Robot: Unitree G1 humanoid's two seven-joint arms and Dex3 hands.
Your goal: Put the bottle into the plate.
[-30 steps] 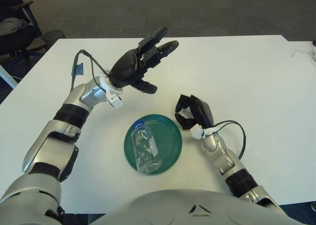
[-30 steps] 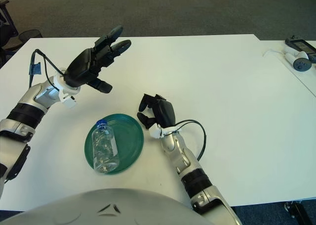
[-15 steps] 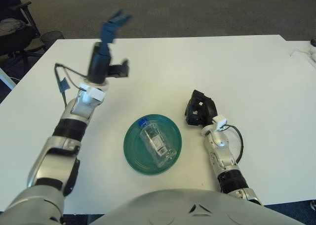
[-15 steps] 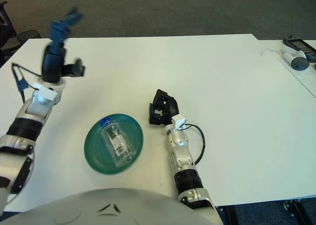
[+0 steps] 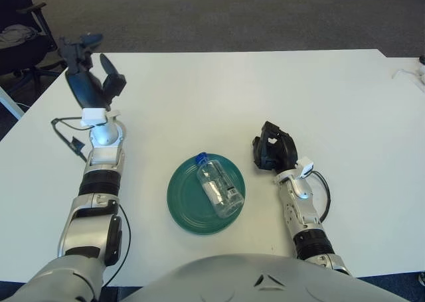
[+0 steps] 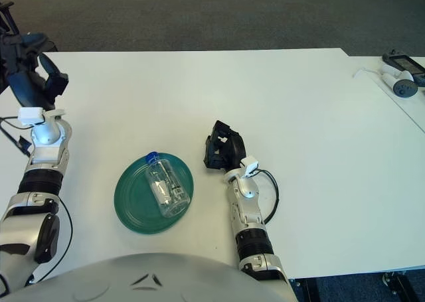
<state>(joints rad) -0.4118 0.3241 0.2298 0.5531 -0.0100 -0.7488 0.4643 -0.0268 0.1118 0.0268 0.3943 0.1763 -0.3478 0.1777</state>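
Clear bottle (image 5: 218,188) lying in green plate (image 5: 188,212); left robot hand (image 5: 88,73) spread, right robot hand (image 5: 273,149) curled empty

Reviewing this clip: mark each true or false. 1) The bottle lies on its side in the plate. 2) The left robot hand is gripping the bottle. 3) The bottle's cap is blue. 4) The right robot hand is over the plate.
1) True: the bottle lies on its side in the green plate.
2) False: the left robot hand is raised near the table's far left edge, well away from the bottle, holding nothing.
3) True: the cap is blue.
4) False: the right robot hand shows to the right of the plate, fingers curled.
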